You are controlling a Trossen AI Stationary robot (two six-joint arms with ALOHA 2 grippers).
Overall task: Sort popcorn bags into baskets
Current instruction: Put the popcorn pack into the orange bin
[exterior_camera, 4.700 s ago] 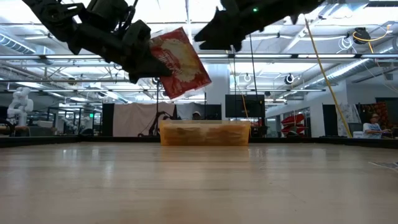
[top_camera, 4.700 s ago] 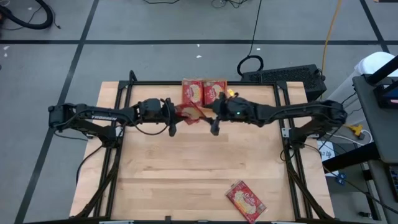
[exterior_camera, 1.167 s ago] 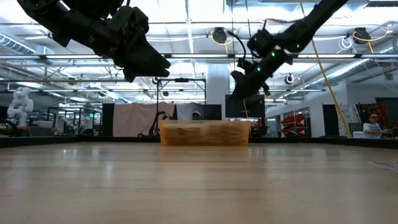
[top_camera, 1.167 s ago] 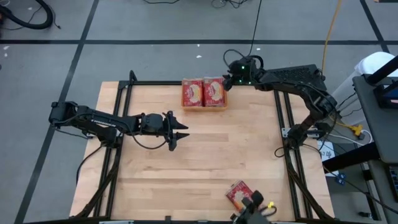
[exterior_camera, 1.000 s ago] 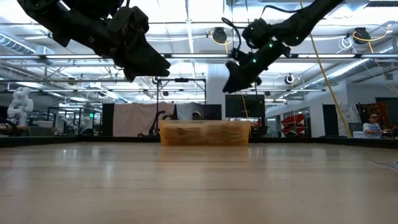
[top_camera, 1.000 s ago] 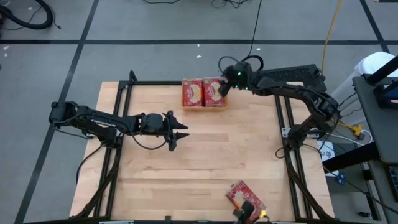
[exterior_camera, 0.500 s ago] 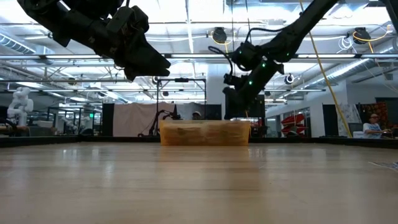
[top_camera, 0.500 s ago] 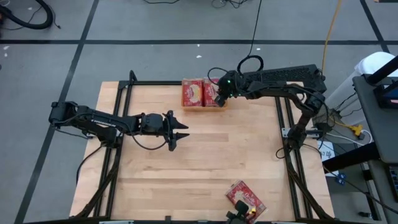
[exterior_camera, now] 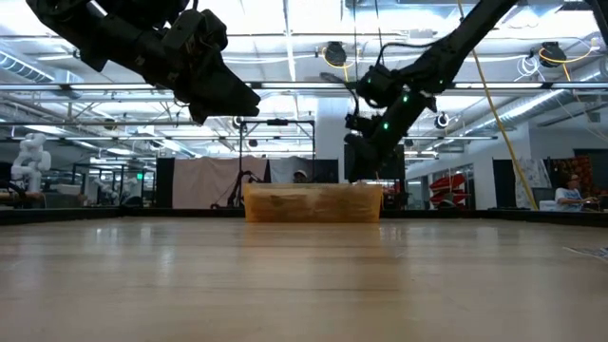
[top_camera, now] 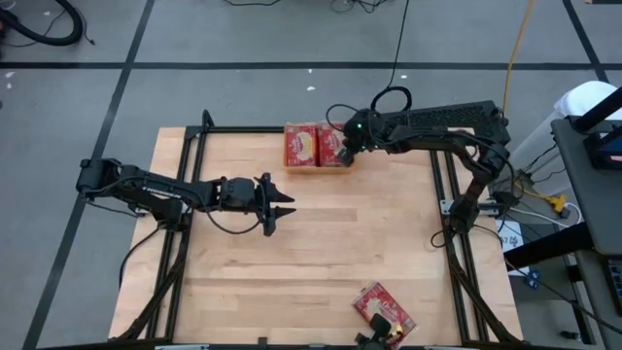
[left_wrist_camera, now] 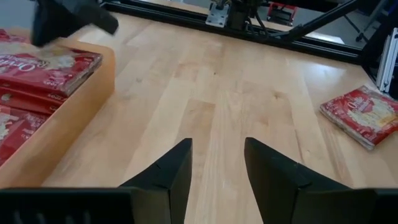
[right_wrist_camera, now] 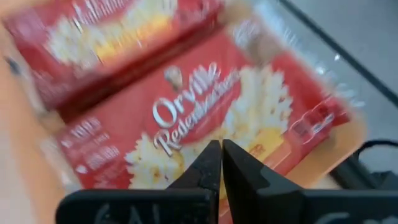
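The orange basket [top_camera: 318,168] stands at the table's far edge, holding two side-by-side stacks of red popcorn bags [top_camera: 301,146]. My right gripper [top_camera: 340,151] is shut and reaches down onto the right-hand stack, its tips at the top bag [right_wrist_camera: 205,118]. My left gripper [top_camera: 288,204] hangs open above the table's middle left, nothing between its fingers [left_wrist_camera: 217,155]. One more popcorn bag [top_camera: 382,311] lies flat near the table's near edge. My right gripper has its shut fingertips [right_wrist_camera: 221,149] at the printed face of the top bag in the basket's right-hand stack. It comes slanting down from the table's right side. The bag lies flat on the stack; I cannot tell whether the tips touch it.
The basket's wall [left_wrist_camera: 74,124] rises beside the bare wooden tabletop. A black metal frame [top_camera: 442,185] runs along the table's sides. The loose bag [left_wrist_camera: 364,115] lies alone, with free wood around it.
My right gripper has come down and toward the table's far edge, from in front of the basket onto its right-hand stack, tipping its fingers more steeply downward. The left gripper has shifted a little sideways and opened.
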